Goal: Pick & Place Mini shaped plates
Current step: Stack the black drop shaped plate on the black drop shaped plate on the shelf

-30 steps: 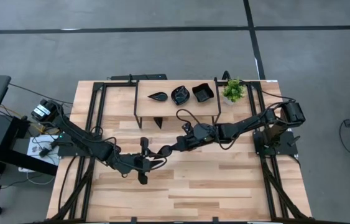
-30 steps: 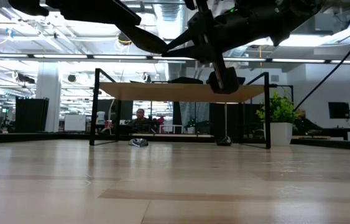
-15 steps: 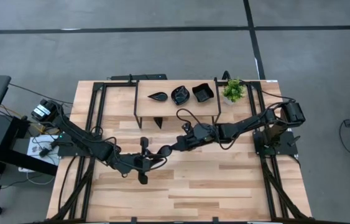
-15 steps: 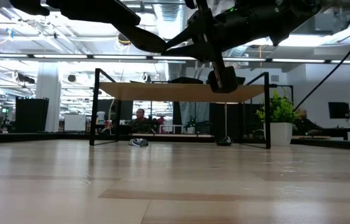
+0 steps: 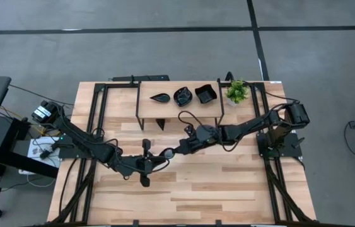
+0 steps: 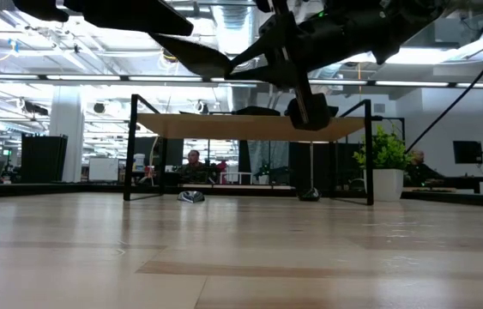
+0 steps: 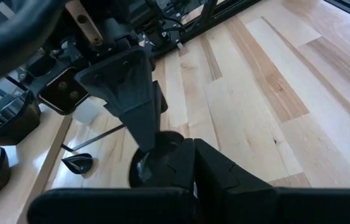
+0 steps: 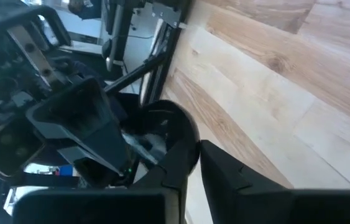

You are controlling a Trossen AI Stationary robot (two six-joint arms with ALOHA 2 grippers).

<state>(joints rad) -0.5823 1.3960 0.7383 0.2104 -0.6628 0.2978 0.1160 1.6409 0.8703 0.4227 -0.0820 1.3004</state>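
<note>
Handover in mid-air: left gripper (image 5: 154, 163) jaws just snapped tight on the mini plate (image 5: 166, 153).
Held clear above the middle of the desk (image 5: 227, 189); right gripper (image 5: 177, 150) just right of it, jaws narrow on the opposite rim, probably easing off. Three other plates (image 5: 183, 96) on the far shelf (image 5: 145, 88).

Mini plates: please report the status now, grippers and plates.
Left gripper shut on a plate in mid-air. Right gripper at the same plate, handover. Three plates on shelf. Nothing in the way.
</note>
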